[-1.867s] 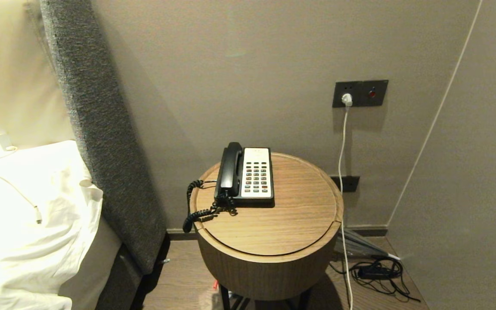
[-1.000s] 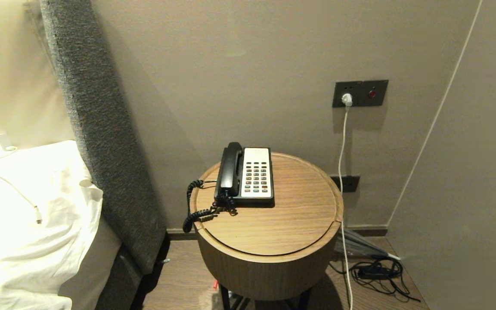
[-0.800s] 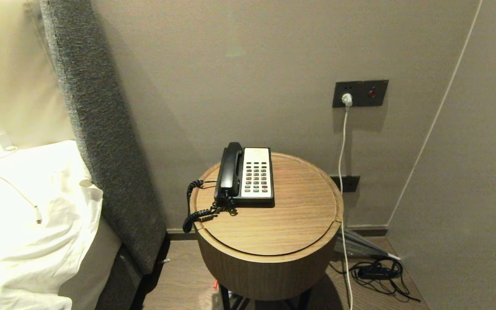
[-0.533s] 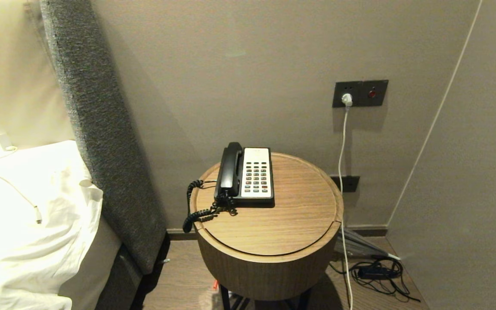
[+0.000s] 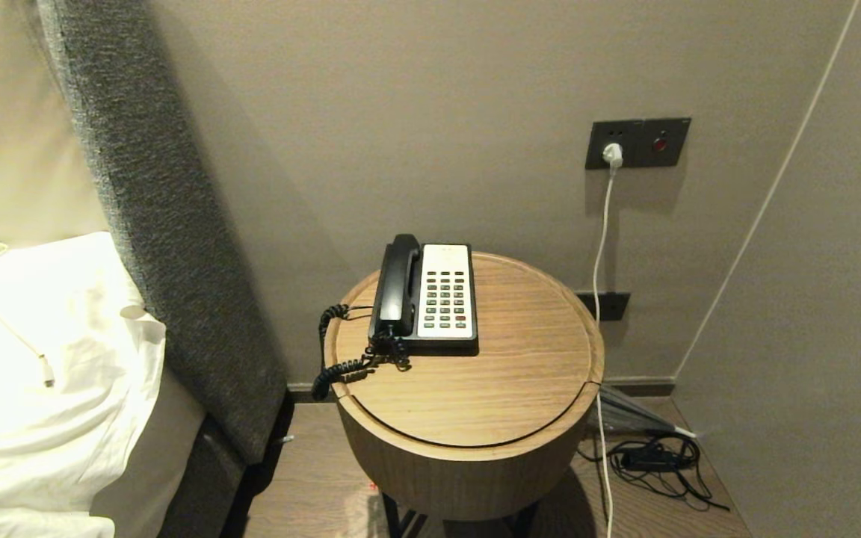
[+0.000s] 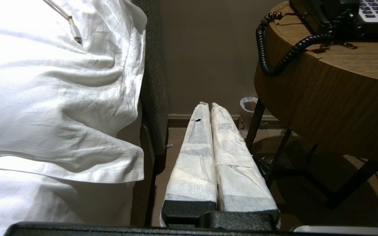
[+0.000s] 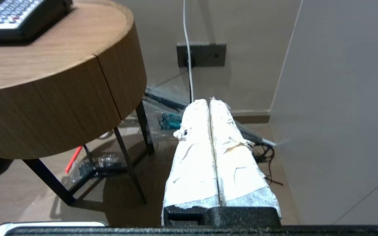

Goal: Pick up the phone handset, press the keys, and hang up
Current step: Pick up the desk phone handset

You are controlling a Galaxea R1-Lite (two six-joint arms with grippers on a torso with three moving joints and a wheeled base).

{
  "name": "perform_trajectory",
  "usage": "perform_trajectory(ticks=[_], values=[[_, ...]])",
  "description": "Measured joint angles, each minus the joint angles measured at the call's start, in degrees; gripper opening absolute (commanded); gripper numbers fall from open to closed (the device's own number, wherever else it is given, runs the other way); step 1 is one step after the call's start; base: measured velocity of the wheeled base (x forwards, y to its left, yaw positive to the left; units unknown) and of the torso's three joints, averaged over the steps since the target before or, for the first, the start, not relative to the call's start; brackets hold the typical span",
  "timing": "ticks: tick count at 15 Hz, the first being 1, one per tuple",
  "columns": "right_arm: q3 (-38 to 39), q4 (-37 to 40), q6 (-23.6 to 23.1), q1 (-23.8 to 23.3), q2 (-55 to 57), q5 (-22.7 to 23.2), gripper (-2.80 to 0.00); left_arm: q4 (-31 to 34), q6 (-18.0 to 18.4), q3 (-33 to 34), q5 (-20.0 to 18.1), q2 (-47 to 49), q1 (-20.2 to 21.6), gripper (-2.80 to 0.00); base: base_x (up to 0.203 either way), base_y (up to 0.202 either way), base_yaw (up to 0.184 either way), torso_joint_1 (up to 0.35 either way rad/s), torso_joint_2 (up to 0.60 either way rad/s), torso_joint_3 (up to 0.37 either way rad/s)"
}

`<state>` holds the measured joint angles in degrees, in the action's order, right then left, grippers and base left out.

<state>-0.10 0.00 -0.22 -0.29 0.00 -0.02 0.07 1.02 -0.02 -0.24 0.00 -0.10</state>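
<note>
Both jaws sit shut and empty below the surface; the phone handset lies above, lengthwise away, nearer the left gripper than the right gripper.

Head view high, facing down on round table, wrist views low beside it at 9 and 3 o'clock, all sharing table.

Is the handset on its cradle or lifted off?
On the cradle: the handset lies along the phone base, left of the keys.
</note>
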Motion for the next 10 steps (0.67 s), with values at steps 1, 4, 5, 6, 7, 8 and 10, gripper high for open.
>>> perform_trajectory(ticks=[1,4,5,6,7,8,10], values=[[0.0,0.0,0.0,0.0,0.0,0.0,-2.8,0.0,-0.3,0.0,0.0,0.0,0.0,-2.8,0.0,0.0,0.0,0.002,0.0,-0.19],[0.0,0.0,0.0,0.0,0.0,0.0,-2.8,-0.1,-0.5,0.0,0.1,0.0,0.0,-2.8,0.0,0.0,0.0,0.002,0.0,-0.193],[0.0,0.0,0.0,0.0,0.0,0.0,-2.8,-0.1,-0.5,0.0,0.1,0.0,0.0,-2.8,0.0,0.0,0.0,0.007,0.0,-0.198],[0.0,0.0,0.0,0.0,0.0,0.0,-2.8,-0.1,-0.5,0.0,0.1,0.0,0.0,-2.8,0.0,0.0,0.0,0.003,0.0,-0.207],[0.0,0.0,0.0,0.0,0.0,0.0,-2.8,-0.1,-0.5,0.0,0.1,0.0,0.0,-2.8,0.0,0.0,0.0,-0.002,0.0,-0.202],[0.0,0.0,0.0,0.0,0.0,0.0,-2.8,-0.1,-0.5,0.0,0.1,0.0,0.0,-2.8,0.0,0.0,0.0,0.002,0.0,-0.189],[0.0,0.0,0.0,0.0,0.0,0.0,-2.8,-0.1,-0.7,0.0,0.1,0.0,0.0,-2.8,0.0,0.0,0.0,0.006,0.0,-0.197]])
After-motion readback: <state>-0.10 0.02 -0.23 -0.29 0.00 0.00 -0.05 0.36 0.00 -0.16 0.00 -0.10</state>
